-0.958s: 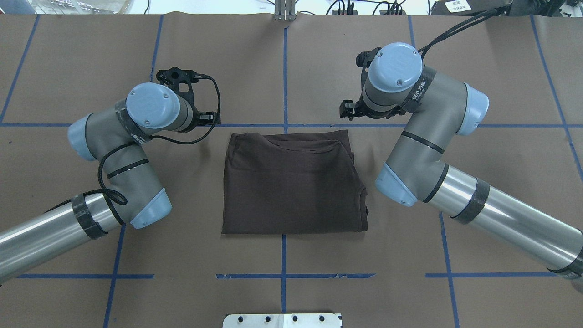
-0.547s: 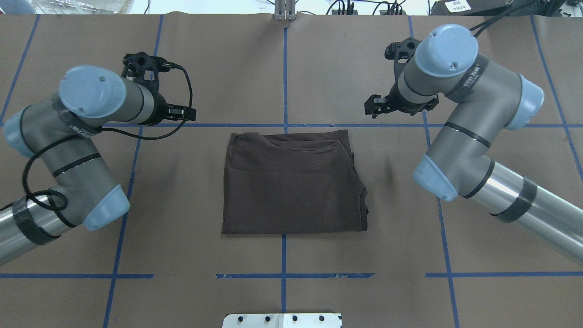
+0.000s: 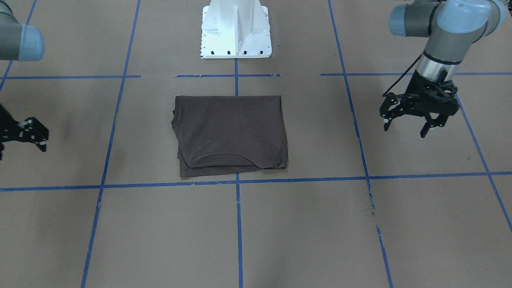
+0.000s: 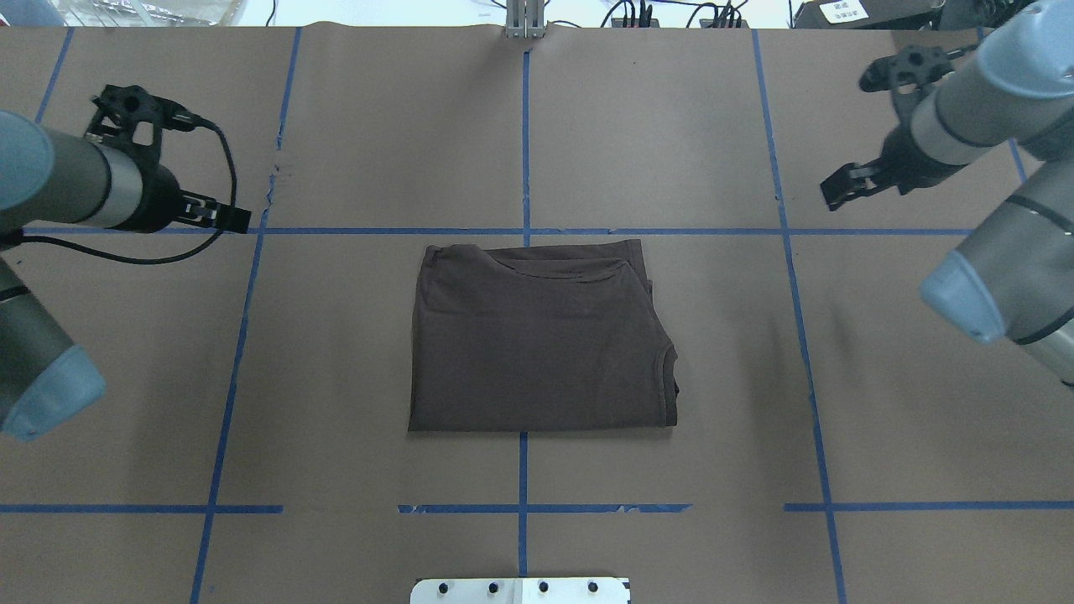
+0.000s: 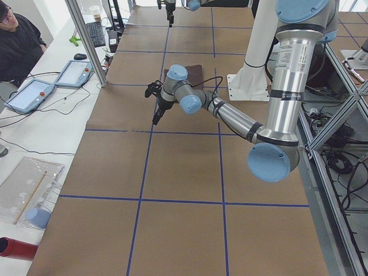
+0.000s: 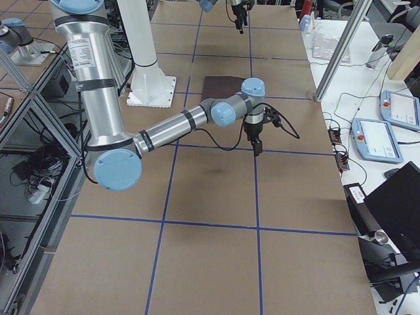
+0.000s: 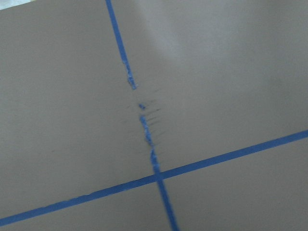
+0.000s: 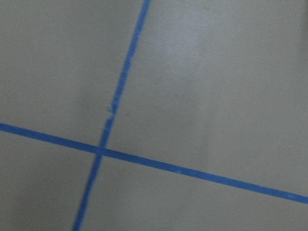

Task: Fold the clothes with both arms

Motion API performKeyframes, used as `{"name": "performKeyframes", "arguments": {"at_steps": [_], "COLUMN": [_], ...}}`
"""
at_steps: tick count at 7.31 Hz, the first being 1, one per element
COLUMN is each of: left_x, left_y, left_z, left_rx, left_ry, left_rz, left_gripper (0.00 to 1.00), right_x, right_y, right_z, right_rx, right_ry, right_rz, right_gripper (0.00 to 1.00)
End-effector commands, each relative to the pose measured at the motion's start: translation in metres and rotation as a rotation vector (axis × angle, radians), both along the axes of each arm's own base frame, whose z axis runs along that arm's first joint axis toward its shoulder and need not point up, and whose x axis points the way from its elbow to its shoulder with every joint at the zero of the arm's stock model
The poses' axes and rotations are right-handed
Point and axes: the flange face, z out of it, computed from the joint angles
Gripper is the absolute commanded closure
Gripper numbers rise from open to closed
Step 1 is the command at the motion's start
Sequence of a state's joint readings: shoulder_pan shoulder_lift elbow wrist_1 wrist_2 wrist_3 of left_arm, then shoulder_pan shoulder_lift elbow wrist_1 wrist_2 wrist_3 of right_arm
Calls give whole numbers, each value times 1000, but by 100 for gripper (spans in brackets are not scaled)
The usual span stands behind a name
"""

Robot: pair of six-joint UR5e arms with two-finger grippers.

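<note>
on the brown surface [image 4: 336, 352] your folded t-shirt [image 4: 537, 335] lies midway between left claw [image 3: 405, 132] and right claw [image 3: 22, 149], both wide, empty, well apart from it.

T-shirt [image 4: 537, 335]: uniform dark brown-grey, darker at layered edges.

Worktop [image 4: 377, 126]: matt brown cover, crossed by blue tape lines [image 4: 525, 151] forming grid. Blue patchy near crossing in left wrist view.

Left arm [image 3: 452, 24], right arm [image 4: 998, 268]: shiny silver tubes, grey joint housings, light blue caps, black bands.

Left end effector [image 3: 404, 130], right end effector [image 3: 21, 152]: black, small white specks near fingertips.

Cable [image 4: 168, 252], upper left of overhead view: black.

Pedestal [image 3: 236, 32], top centre of front-facing view: white, row of 4 dark dots along lower edge.
</note>
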State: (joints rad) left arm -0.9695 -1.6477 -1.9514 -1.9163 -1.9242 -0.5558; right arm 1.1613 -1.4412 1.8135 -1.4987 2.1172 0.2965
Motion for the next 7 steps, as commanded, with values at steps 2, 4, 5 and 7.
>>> {"name": "performKeyframes", "arguments": {"at_steps": [2,4,5,7], "left_x": [-102,-178,-183,-202], "left_y": [4,-7,13,63], "left_z": [91,144,167,219], "left_rx": [-193,-315,-340,-378], "left_ry": [44,118,160,171], "left_rz": [22,-81,-4,88], "left_gripper": [0,0,0,0], "right_x": [138,172,183,183], "right_y": [68,96,108,116], "right_z": [122,154,157,164], "right_rx": [-64,-174,-228,-249], "right_ry": [44,-79,-114,-110], "right_rz": [-33,30,65,68], "right_gripper": [0,0,0,0]}}
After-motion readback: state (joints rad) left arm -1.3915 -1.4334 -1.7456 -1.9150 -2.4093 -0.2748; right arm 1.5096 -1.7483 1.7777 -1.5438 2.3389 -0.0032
